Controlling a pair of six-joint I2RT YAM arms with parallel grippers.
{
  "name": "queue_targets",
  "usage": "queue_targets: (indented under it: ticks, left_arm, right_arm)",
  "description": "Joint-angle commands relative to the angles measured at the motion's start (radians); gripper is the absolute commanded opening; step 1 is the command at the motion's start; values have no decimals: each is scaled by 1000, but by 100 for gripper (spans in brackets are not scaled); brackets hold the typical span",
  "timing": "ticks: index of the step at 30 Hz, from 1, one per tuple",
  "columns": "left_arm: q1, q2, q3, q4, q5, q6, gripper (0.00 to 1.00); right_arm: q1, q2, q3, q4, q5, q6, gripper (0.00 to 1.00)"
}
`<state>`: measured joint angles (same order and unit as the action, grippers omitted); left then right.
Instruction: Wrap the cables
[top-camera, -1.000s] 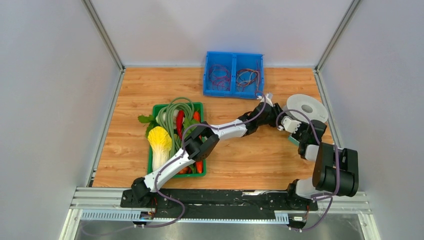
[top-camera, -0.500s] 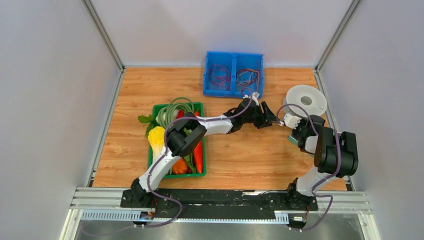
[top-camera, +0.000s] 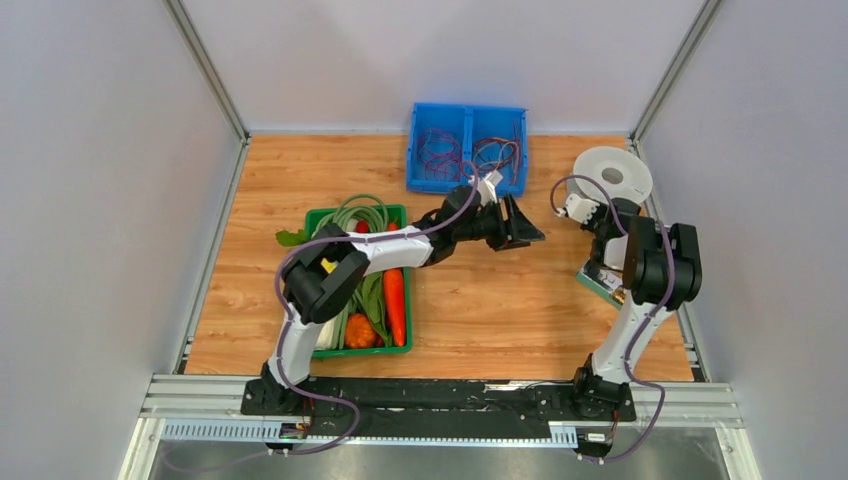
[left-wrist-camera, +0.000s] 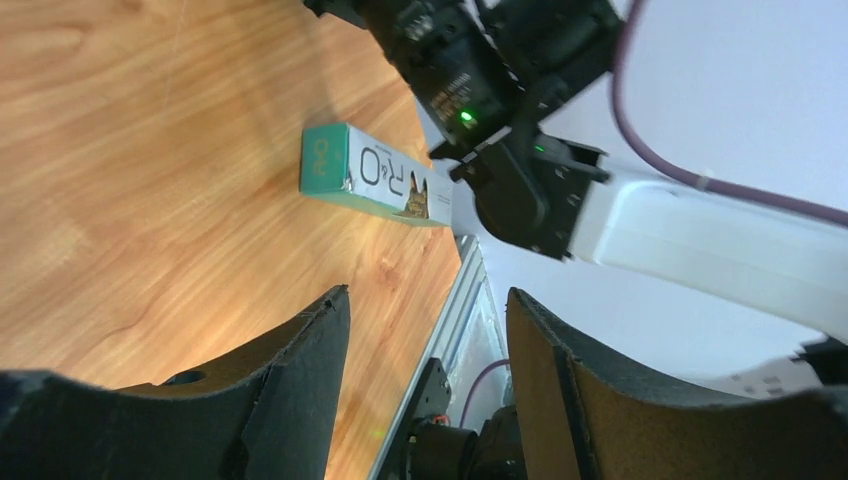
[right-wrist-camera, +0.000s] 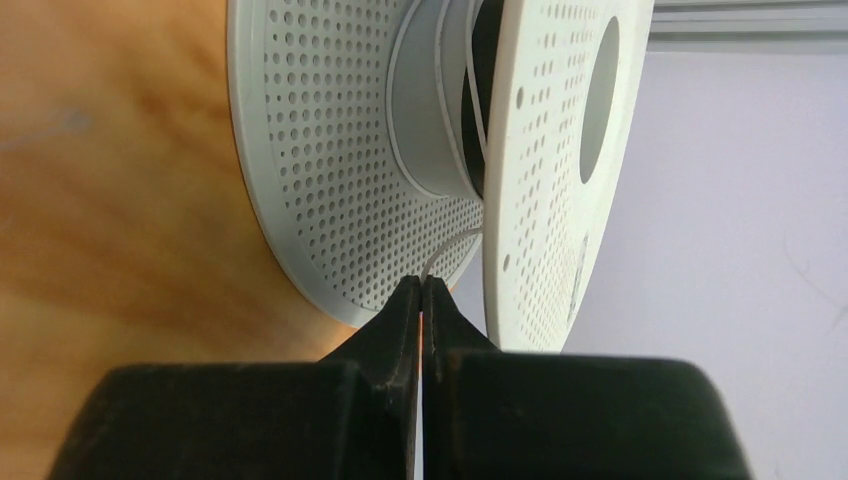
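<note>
Vegetables filled a green crate far back along our left arm, well behind the left hand. That hand hung over the tabletop with its fingers spread and nothing between them. A blue bin sat just to its far side, and a teal box lay ahead of it, under our right arm.

Further right, the right hand had its fingertips pressed together on the thin white wire, pinching it right at the tips. From that pinch the wire curved a short way straight ahead and slipped into the slot between the two perforated flanges of the spool. The spool appeared to lie flat on the tabletop, hub axis upright, directly ahead of the right hand and very near it.

We judged the right hand far the nearer to the work, with the left hand well apart. The slot faced the pinch edge-on, so laying more turns would mean carrying the wire around the hub in the flanges' plane.
</note>
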<state>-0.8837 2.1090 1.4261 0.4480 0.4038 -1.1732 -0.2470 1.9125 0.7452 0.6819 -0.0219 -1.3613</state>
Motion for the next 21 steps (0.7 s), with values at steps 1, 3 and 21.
queue_targets:
  ticks: [1, 3, 21]
  left_arm:
    - [37, -139, -41, 51, 36, 95, 66]
    - [45, -181, -62, 38, 50, 119, 68]
    - [135, -330, -70, -120, 83, 218, 71]
  right_arm:
    - [21, 101, 147, 116, 72, 42, 0]
    - [28, 157, 215, 113, 98, 42, 0]
    - [63, 476, 652, 50, 362, -55, 0]
